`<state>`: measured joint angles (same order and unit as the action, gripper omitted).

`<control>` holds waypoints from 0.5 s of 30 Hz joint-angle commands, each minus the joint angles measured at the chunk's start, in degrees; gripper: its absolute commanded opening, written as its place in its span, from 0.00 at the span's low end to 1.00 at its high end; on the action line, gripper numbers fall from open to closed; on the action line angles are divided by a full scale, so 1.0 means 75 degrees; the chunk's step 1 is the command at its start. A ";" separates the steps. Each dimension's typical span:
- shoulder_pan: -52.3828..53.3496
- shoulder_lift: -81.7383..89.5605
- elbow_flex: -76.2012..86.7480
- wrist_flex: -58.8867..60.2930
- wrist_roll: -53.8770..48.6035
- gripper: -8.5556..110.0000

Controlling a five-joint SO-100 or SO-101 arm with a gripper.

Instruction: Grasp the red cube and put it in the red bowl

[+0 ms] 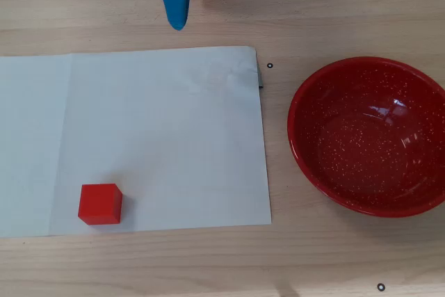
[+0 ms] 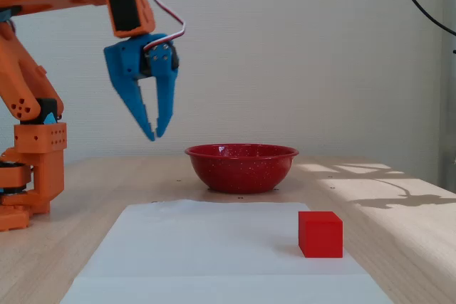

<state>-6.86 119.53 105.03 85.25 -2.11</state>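
The red cube (image 1: 100, 204) sits on a white paper sheet near its lower left corner in the overhead view; in the fixed view the cube (image 2: 320, 234) is at the front right. The red bowl (image 1: 368, 137) stands empty on the wooden table to the right of the sheet, and shows at the back centre in the fixed view (image 2: 241, 167). My blue gripper (image 2: 154, 134) hangs high above the table at the left, fingertips together, empty, far from cube and bowl. In the overhead view the gripper (image 1: 179, 22) is at the top edge.
The white paper sheet (image 1: 160, 137) covers the table's left and middle. The orange arm base (image 2: 32, 169) stands at the left of the fixed view. Small black marks (image 1: 270, 66) dot the wood near the bowl.
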 commanded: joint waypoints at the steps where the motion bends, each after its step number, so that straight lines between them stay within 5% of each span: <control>1: -0.0305 -0.0387 -0.1652 0.0457 0.0281 0.08; 15: -0.1008 -0.4348 -0.6562 0.1863 0.1020 0.08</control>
<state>-13.10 84.99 64.07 97.73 3.25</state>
